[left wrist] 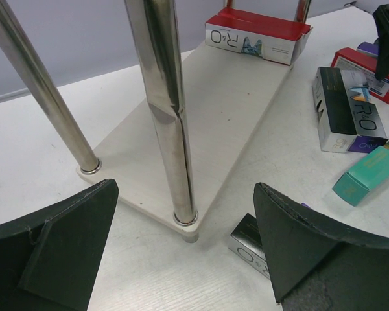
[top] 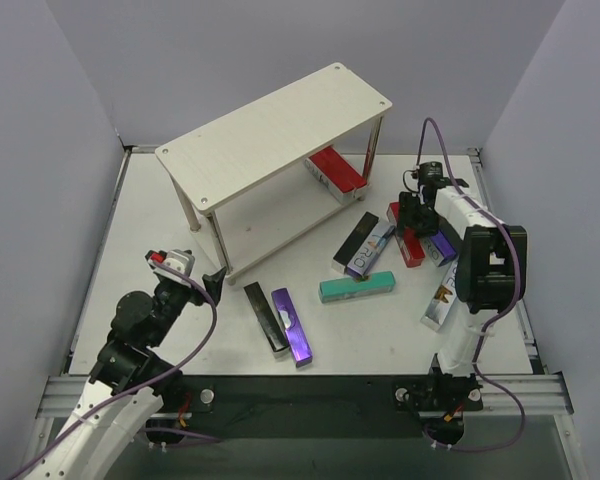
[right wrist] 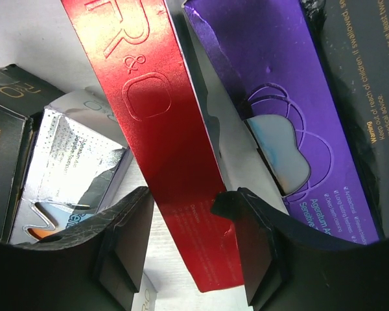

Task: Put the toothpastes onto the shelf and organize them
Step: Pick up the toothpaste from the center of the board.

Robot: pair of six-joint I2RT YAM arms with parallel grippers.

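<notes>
Whitewashed wood shelf (top: 275,135), top view: two pale boards on thin metal rods stood askew toward 12 o'clock on the white table (top: 380,340).
Red cartons (top: 337,172), top view: lay on the shelf's lower board, at its 3 o'clock end.
Loose toothpastes, top view: a slim black carton (top: 264,318) and a glossy purple carton (top: 291,326) lay side by side at 6 o'clock of the shelf. A teal carton (top: 356,287) lay near them toward 2 o'clock. A heap of further cartons (top: 380,245) lay at 3 o'clock.
Left gripper (top: 208,285), top view: was at 8 o'clock of the table, near the black carton but apart from it.
Right gripper (top: 412,215), top view: was down over the heap.
Left wrist view: the black fingers (left wrist: 52,253) were spread wide and held nothing. A shiny metal leg (left wrist: 162,110) of the shelf stood beyond the gap between them.
Right wrist view: the dark fingers (right wrist: 126,240) were partly closed astride a long glossy red carton (right wrist: 162,149), one at each long edge. Whether they pressed it could not be told.
Neighbours, right wrist view: an embossed purple carton (right wrist: 279,97) lay just beside the red one at 3 o'clock, and a silver-faced carton (right wrist: 78,162) at 9 o'clock.
</notes>
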